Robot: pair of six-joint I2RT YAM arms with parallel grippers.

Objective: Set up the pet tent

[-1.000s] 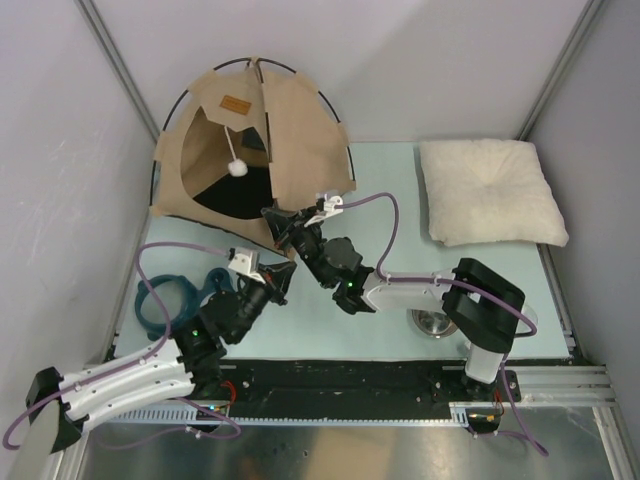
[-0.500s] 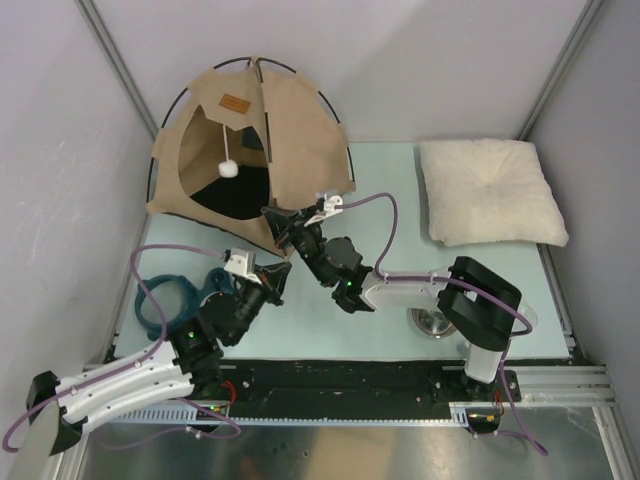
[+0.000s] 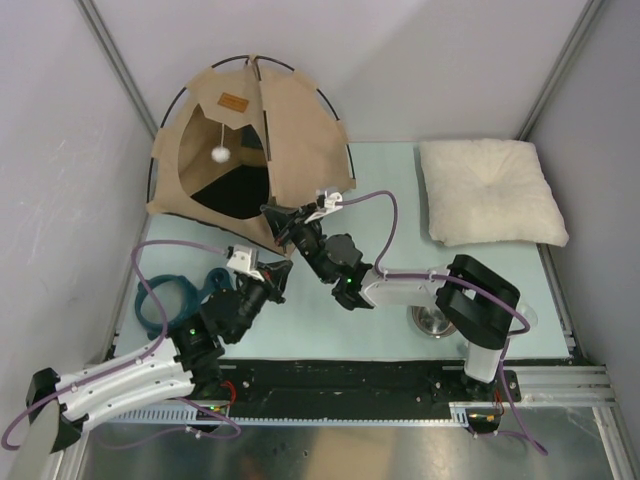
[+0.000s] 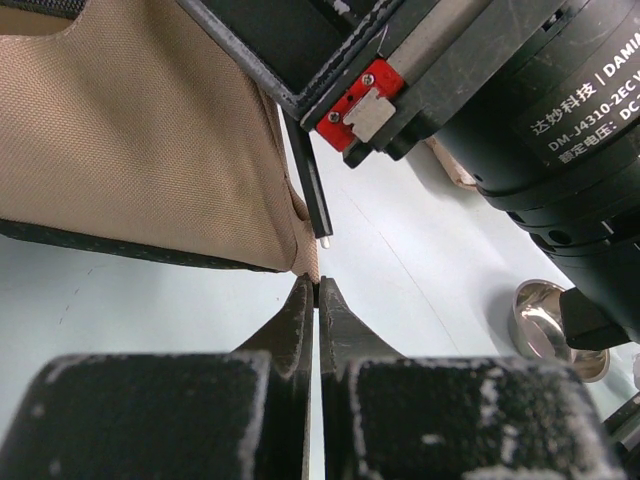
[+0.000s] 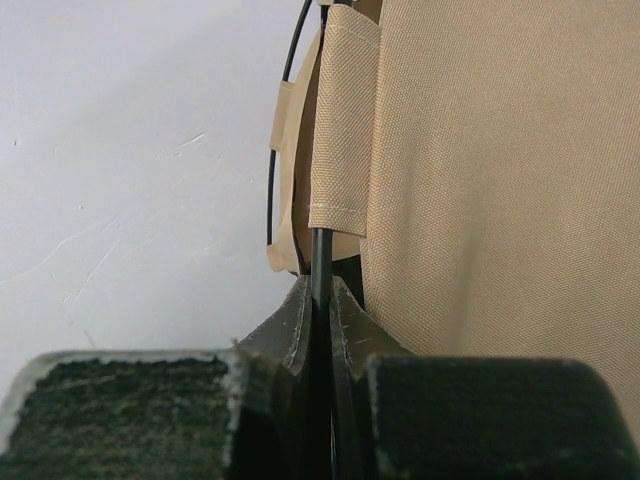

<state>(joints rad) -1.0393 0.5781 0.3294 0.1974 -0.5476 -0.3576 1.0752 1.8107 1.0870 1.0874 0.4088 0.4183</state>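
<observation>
**Both grippers working on pet tent's near corner**

Teal ring [image 3: 158,300] is lying near-left of the pet tent [image 3: 300,130], apart from it. Tent is tipped back, near corner held up off the pale mat [image 3: 385,180], w/ white pompom [image 3: 221,154] hanging in its doorway & brown label [image 3: 233,102] above that. L gripper [image 4: 317,290] is sitting clenched at tent's near corner, nipping the very tip of the tan fabric. R gripper [image 5: 320,292] is clamping a thin black pole [image 5: 320,260] just below a tent sleeve. Metal bowl [image 3: 432,322] is sitting well right of tent, nearer the arms; cream pillow [image 3: 490,190] is lying well right of tent.
</observation>
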